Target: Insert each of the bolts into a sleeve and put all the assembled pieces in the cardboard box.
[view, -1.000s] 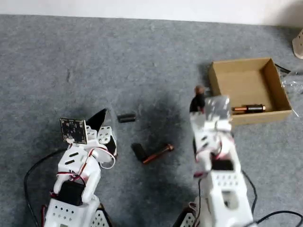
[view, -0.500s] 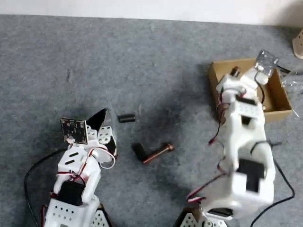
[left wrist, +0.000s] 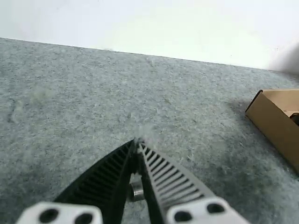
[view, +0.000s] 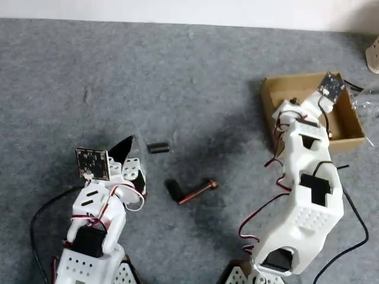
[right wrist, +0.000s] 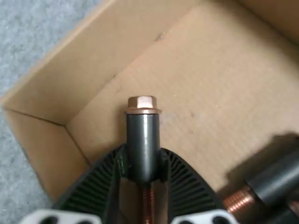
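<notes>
My right gripper [right wrist: 142, 161] is shut on a dark sleeve [right wrist: 142, 140] with a copper bolt head [right wrist: 142, 103] sticking out of its end. It hangs inside the cardboard box [right wrist: 56, 84]. Another assembled piece [right wrist: 268, 184] lies on the box floor close by. From above, the right gripper [view: 291, 105] is over the box [view: 342, 139]. On the carpet lie a loose black sleeve [view: 158, 147] and a copper bolt [view: 200, 190] whose tip meets a second sleeve [view: 173, 189]. My left gripper [view: 127, 145] is shut and empty, left of the loose sleeve, its own view showing the gripper [left wrist: 138, 142] and the box [left wrist: 275, 116].
Grey carpet covers the table. Cables and clear plastic [view: 364, 100] lie just right of the box. A pale object [view: 373, 54] sits at the far right edge. Open carpet stretches across the back and the left.
The right arm has swung from beside the box's left wall to over the box, carrying the sleeved bolt, then lowered a little. The left arm has kept still.
</notes>
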